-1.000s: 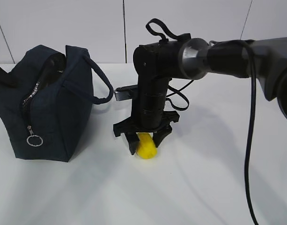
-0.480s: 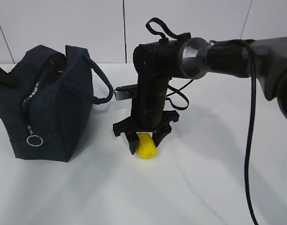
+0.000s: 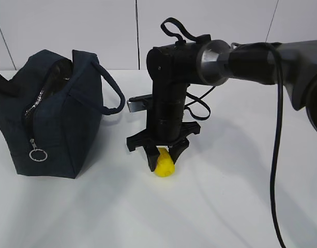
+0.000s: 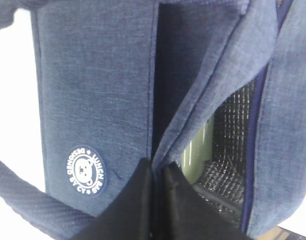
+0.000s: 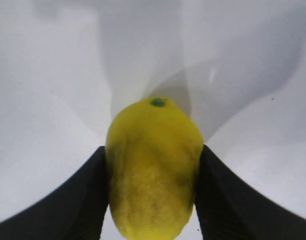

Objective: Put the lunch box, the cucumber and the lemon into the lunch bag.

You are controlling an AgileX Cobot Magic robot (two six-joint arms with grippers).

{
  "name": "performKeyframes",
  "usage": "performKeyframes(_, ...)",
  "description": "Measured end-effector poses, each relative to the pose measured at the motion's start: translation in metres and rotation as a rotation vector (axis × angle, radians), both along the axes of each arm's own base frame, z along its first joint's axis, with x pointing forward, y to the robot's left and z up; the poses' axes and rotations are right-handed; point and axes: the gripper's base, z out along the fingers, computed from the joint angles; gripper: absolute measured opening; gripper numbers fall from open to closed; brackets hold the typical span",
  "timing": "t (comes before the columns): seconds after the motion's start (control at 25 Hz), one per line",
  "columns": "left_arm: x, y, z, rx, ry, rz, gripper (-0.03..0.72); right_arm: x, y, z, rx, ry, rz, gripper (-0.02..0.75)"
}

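Now the right gripper [image 3: 163, 153] has drawn its two black fingers in against the lemon [image 3: 164, 165]: a second ago they stood a little wider on either side of the fruit, and in the right wrist view each finger [image 5: 88, 200] presses flush on a flank of the yellow skin, so the jaws are clamped on the lemon. The fruit has shifted slightly in the exterior view, sitting a touch more to the right and more upright between the fingertips than before; whether it has left the white table [image 3: 225, 206] cannot be told from these views. The right arm [image 3: 171, 88] stands almost vertical over it, much as it did, with only a small nudge to the right. The lunch bag [image 3: 47, 116] has not moved: it sits upright on the left of the table, well apart from the lemon, its zipper parted along the top and the metal ring pull [image 3: 38, 154] hanging down the near end. The left gripper [image 4: 155, 210] has its black fingers pressed together, pinching the edge of the bag's fabric flap at the opening. Past that flap the silvery foil lining [image 4: 232, 150] shows, and inside it a pale sage-green piece, the lunch box [image 4: 197, 150]. The cucumber is not to be made out.
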Motion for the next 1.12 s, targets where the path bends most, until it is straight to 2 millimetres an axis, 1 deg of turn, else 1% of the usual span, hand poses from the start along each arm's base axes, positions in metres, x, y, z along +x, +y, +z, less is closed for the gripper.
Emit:
performKeyframes(0.16, -0.001, 0.001, -0.001, 0.017, 0.005, -0.009, -0.006, 0.006, 0.004, 0.014, 0.026, -0.034, 0.0, 0.378)
performKeyframes(0.24, -0.001, 0.001, -0.002, 0.022, 0.006, -0.011, -0.006, 0.009, 0.009, 0.027, 0.069, -0.058, -0.008, 0.377)
performKeyframes(0.32, -0.001, 0.001, -0.002, 0.025, 0.007, -0.012, -0.006, 0.01, 0.013, 0.046, 0.128, -0.08, -0.014, 0.377)
performKeyframes(0.36, -0.001, 0.001, -0.002, 0.025, 0.007, -0.013, -0.006, 0.011, 0.016, 0.061, 0.173, -0.103, -0.012, 0.377)
performKeyframes(0.48, -0.001, 0.001, -0.002, 0.026, 0.006, -0.011, -0.006, 0.011, 0.024, 0.096, 0.286, -0.149, -0.002, 0.377)
performKeyframes(0.6, -0.001, 0.001, -0.002, 0.023, 0.005, -0.01, -0.006, 0.01, 0.036, 0.13, 0.448, -0.172, 0.021, 0.375)
performKeyframes(0.68, -0.001, 0.001, -0.001, 0.021, 0.005, -0.009, -0.006, 0.006, 0.044, 0.147, 0.569, -0.164, 0.051, 0.375)
performKeyframes(0.76, -0.001, 0.001, -0.001, 0.021, 0.004, -0.009, -0.006, 0.002, 0.052, 0.159, 0.683, -0.152, 0.093, 0.375)
performKeyframes(0.88, -0.001, 0.001, -0.001, 0.019, 0.004, -0.008, -0.006, 0.001, 0.059, 0.169, 0.806, -0.159, 0.101, 0.375)
performKeyframes(1.0, -0.001, 0.001, -0.001, 0.019, 0.004, -0.008, -0.006, 0.003, 0.065, 0.171, 0.891, -0.148, 0.083, 0.375)
performKeyframes(1.12, -0.001, 0.001, -0.001, 0.019, 0.004, -0.008, -0.006, 0.0, 0.071, 0.174, 1.017, -0.097, 0.117, 0.375)
